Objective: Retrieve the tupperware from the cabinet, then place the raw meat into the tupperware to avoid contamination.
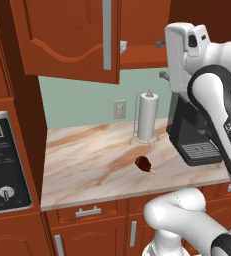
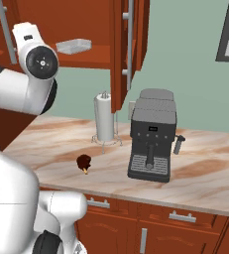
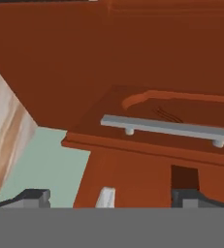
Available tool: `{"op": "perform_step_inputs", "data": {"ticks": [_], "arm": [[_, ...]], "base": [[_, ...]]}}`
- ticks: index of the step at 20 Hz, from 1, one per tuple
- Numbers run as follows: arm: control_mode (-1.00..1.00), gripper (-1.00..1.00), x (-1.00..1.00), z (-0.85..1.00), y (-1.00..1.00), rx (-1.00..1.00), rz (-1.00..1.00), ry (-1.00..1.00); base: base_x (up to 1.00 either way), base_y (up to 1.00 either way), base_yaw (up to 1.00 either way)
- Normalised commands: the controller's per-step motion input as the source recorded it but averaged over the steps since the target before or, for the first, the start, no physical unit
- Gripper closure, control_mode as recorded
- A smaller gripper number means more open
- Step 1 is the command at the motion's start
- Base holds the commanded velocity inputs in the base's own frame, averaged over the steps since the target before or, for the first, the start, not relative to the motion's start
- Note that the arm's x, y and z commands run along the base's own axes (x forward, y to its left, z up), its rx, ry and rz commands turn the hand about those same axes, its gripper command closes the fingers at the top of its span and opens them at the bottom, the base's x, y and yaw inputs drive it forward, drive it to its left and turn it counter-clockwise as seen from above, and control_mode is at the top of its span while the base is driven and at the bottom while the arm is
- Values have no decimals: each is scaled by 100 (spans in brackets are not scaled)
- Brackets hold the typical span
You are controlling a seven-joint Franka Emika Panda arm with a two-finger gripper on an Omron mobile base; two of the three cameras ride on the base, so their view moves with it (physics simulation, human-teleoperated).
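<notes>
Up high we go: the white arm's two-finger gripper [image 3: 111, 196] sits raised at the reddish-brown wooden wall cabinet [image 1: 67, 37], and in the hand view its two dark fingertips [image 3: 33, 196] stand wide apart with nothing between them. Just ahead of them lies an arched-panel door with its long silver bar handle [image 3: 169, 128] running across the view (the camera is rolled, so the handle reads as horizontal). The cabinet doors are swung open, and in the right base view the small shallow white rectangular tupperware [image 2: 74, 46] rests on the cabinet's shelf, just right of the arm's upper joint. Down on the marbled beige countertop [image 1: 87, 165], the dark reddish-brown raw meat drumstick [image 1: 144, 163] with its tan bone end lies by itself, near the front of the white paper-towel roll on a wire stand [image 1: 148, 116]. To the right of the roll stands a dark grey espresso machine [image 2: 153, 134], apart from the meat.
</notes>
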Motion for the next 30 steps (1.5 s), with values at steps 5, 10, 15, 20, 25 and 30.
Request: {"op": "perform_step_inputs", "data": {"ticks": [5, 10, 15, 20, 25, 30], "arm": [[-100, -100, 34, -12, 0, -2, -3, -3], [-100, -100, 30, -4, 1, 5, -8, -3], [-100, -100, 12, 0, 13, 10, -4, -1], [-100, -100, 4, 1, 6, 8, 0, 0], [-100, -100, 0, 7, -2, 6, 0, 0], [-100, -100, 0, 7, 0, 6, 0, 0]], "base": [[0, 0, 0], [0, 0, 0], [0, 0, 0], [0, 0, 0], [0, 0, 0], [0, 0, 0]]}}
